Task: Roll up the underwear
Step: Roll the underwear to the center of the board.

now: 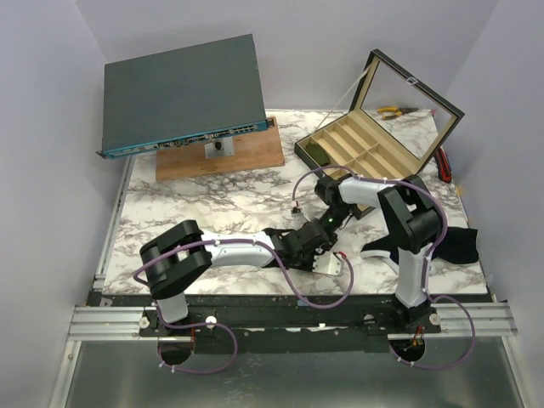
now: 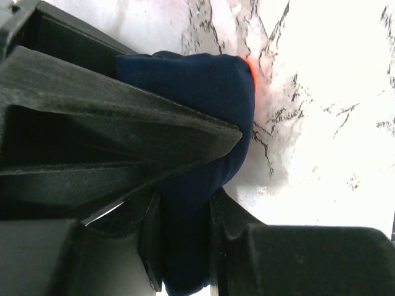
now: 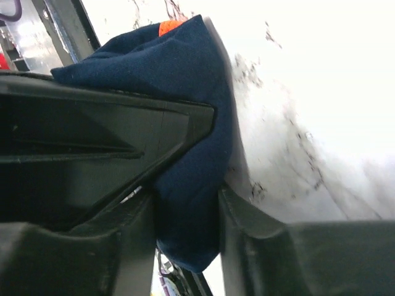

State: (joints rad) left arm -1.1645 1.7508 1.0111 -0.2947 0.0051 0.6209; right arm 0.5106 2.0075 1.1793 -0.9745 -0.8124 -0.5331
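Note:
The underwear point(image 2: 197, 92) is a bunched navy-blue bundle with a spot of orange trim point(image 2: 250, 71). My left gripper point(image 2: 185, 213) is shut on one end of it just above the marble table. My right gripper point(image 3: 185, 206) is opening around the same bundle point(image 3: 179, 68), whose orange trim point(image 3: 170, 28) shows at the top. In the top view the left gripper point(image 1: 311, 240) and the right gripper point(image 1: 328, 223) meet tip to tip at the table's middle front, and they hide the underwear there.
A black cloth with a white edge point(image 1: 455, 246) lies at the right front behind the right arm. An open compartment box point(image 1: 365, 149) stands at the back right. A network switch point(image 1: 183, 93) rests on a wooden board point(image 1: 246, 157) at the back left.

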